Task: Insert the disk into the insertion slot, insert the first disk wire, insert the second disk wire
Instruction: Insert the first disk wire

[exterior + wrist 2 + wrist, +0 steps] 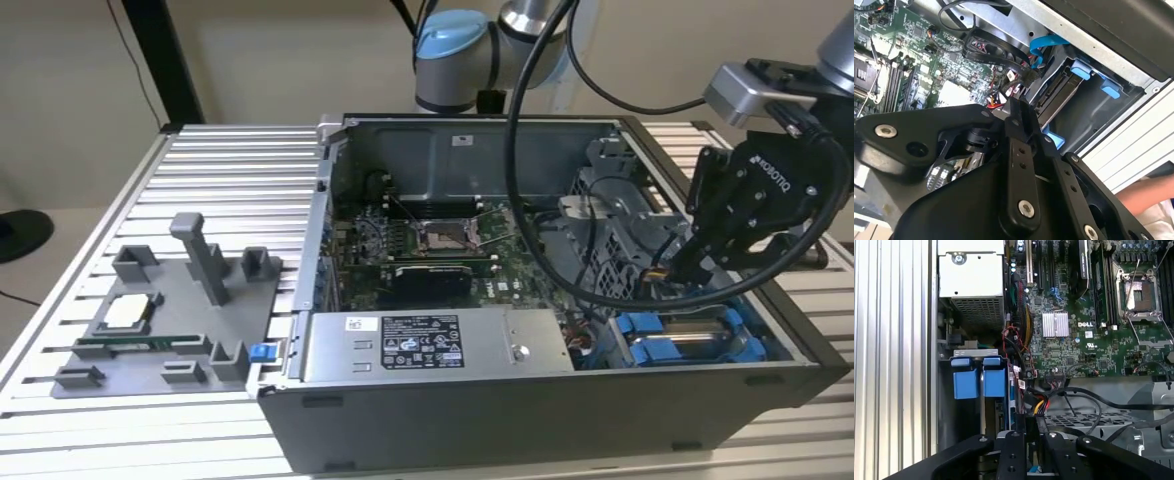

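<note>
Ribbed aluminium table (pixel 214 170), long slats side by side with a pale sheen on them. Behind the table is a plain beige wall (pixel 267 60). Black upright post (pixel 163 60) at the table's far corner on the exterior view's left, with a thin dark cable (pixel 120 40) hanging down the wall just beside it. Past the table's edge on that same side is pale floor (pixel 47 290). A dark round object (pixel 16 235) sits on it, cut off by the frame; can't tell what it is. Light is even and soft, shadows faint.
</note>
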Action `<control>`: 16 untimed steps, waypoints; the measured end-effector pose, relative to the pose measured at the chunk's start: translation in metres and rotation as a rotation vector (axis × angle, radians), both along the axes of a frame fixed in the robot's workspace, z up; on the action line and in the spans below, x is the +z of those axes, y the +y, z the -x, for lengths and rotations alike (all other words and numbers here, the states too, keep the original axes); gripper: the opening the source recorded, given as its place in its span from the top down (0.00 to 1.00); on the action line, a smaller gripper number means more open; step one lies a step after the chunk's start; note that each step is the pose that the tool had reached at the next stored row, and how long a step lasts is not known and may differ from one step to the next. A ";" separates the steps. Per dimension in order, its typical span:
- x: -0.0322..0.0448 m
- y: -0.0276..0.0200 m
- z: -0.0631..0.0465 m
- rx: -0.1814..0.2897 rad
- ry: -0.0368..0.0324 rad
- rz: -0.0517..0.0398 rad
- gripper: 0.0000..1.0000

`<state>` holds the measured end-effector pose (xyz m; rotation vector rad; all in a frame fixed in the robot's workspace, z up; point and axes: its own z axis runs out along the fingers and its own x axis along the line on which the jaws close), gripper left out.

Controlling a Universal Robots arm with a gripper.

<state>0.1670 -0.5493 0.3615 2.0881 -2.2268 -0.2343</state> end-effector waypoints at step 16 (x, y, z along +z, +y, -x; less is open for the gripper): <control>-0.0011 -0.0010 0.003 0.002 -0.0806 0.0494 1.00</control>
